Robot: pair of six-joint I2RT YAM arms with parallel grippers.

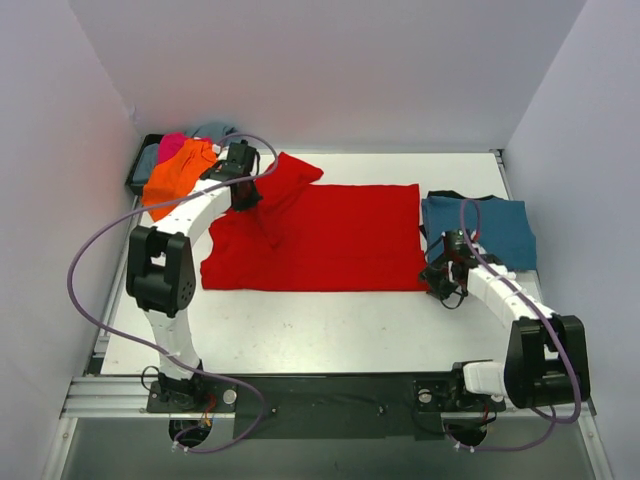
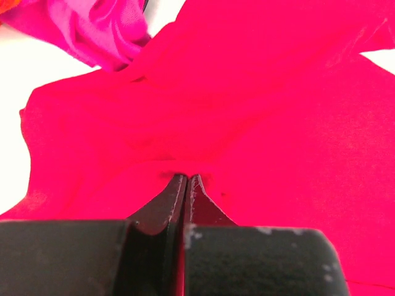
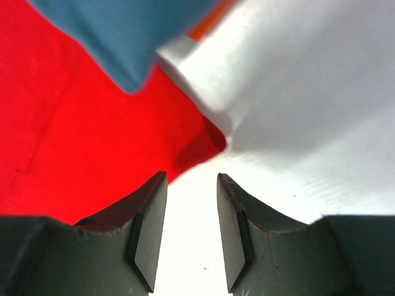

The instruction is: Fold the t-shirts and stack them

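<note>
Left gripper (image 1: 243,192): clamped shut on a raised fold of the red t-shirt (image 1: 330,240) at its far-left shoulder.
Red t-shirt: spread on the table (image 1: 330,325) — long axis left to right.
Right gripper (image 1: 445,278): held apart, empty — the shirt's near-right corner is seen just ahead and left.

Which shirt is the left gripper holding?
The red shirt, spread mid-table: the left gripper is shut on its cloth. The teal shirt lies folded at right; the orange shirt and pink shirt are heaped back left.
</note>
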